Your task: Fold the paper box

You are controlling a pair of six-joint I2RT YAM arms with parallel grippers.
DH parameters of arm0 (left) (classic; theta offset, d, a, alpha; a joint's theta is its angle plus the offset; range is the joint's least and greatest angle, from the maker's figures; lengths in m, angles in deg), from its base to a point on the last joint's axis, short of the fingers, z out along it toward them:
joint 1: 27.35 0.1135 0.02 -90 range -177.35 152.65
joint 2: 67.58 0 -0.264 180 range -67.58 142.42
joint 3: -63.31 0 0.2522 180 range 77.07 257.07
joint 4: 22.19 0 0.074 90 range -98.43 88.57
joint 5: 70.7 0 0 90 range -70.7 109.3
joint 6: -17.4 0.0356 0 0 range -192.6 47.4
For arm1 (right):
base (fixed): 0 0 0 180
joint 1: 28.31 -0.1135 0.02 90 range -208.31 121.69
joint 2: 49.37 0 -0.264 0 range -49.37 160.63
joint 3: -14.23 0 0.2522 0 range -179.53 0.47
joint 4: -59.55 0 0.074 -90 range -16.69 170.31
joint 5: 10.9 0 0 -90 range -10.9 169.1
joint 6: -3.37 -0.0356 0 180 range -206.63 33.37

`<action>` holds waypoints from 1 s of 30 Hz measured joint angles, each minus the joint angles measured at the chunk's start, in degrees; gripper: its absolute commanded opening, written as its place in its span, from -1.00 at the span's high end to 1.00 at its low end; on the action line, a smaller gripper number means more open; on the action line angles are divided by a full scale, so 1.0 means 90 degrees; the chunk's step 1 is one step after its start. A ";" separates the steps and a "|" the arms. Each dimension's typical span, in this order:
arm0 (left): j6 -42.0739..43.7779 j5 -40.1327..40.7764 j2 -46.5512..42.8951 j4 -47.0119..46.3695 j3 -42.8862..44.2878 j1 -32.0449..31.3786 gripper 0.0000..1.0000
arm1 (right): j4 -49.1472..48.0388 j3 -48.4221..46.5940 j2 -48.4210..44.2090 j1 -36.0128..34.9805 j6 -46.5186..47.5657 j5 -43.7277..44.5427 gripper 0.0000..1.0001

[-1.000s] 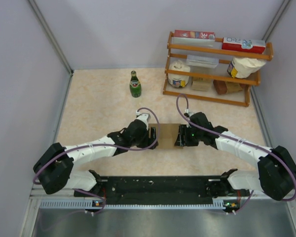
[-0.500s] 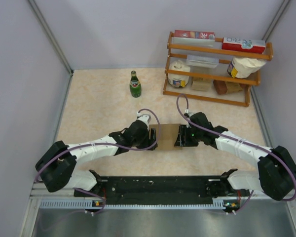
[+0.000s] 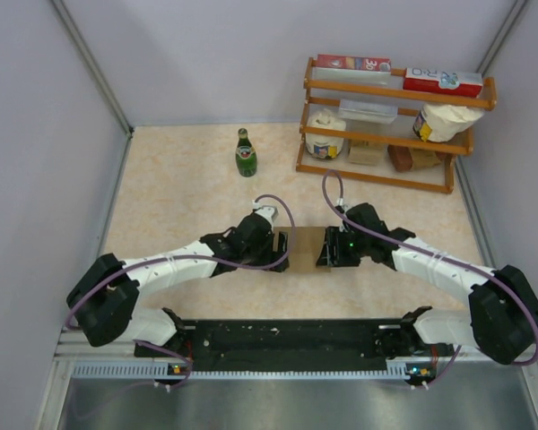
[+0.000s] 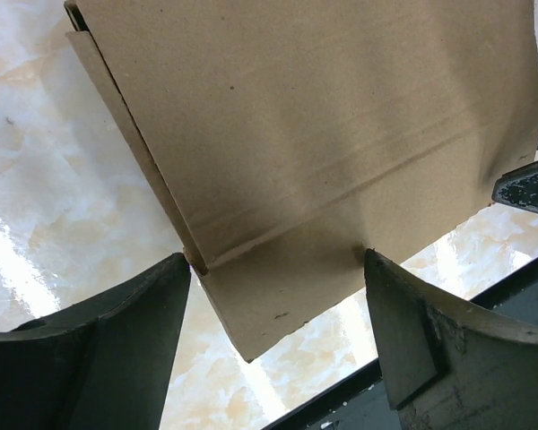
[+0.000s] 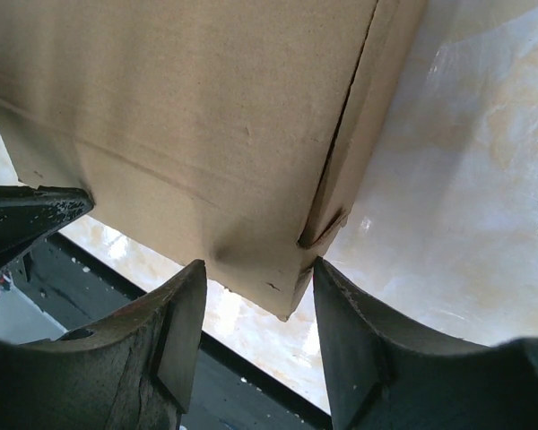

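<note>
The box (image 3: 303, 246), plain brown cardboard, lay near the middle of the table (image 3: 179, 206), caught between two arms. The left gripper (image 3: 277, 248) stood at its left end, jaws spread wide on either side of a flap. The right gripper (image 3: 328, 249) pinched the box's right end between its jaws. A bottle (image 3: 245, 154) and a rack (image 3: 386, 179) stood well apart on the far side.

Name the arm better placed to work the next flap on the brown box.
Left, probably. The left gripper straddles a flap of the paper box with jaws wide, seemingly free to move. The right gripper looks clamped on the box's opposite end, so it serves better as anchor.
</note>
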 measured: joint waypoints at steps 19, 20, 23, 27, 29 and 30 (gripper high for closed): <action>0.0092 -0.0299 0.0160 0.0340 0.0114 0.0007 -0.43 | 0.0277 -0.0134 -0.0095 0.0070 -0.0027 -0.0151 0.11; 0.0092 -0.0299 0.0160 0.0340 0.0114 0.0007 -0.42 | 0.0282 -0.0134 -0.0095 0.0070 -0.0027 -0.0153 0.12; 0.0092 -0.0301 0.0160 0.0350 0.0114 0.0007 -0.41 | 0.0287 -0.0134 -0.0095 0.0087 -0.0027 -0.0170 0.13; 0.0090 -0.0304 0.0163 0.0350 0.0117 0.0012 -0.37 | 0.0289 -0.0134 -0.0095 0.0100 -0.0024 -0.0180 0.14; 0.0090 -0.0308 0.0172 0.0350 0.0117 0.0017 -0.35 | 0.0291 -0.0134 -0.0095 0.0100 -0.0024 -0.0180 0.14; 0.0087 -0.0321 0.0175 0.0350 0.0117 0.0022 -0.34 | 0.0291 -0.0134 -0.0095 0.0100 -0.0024 -0.0180 0.13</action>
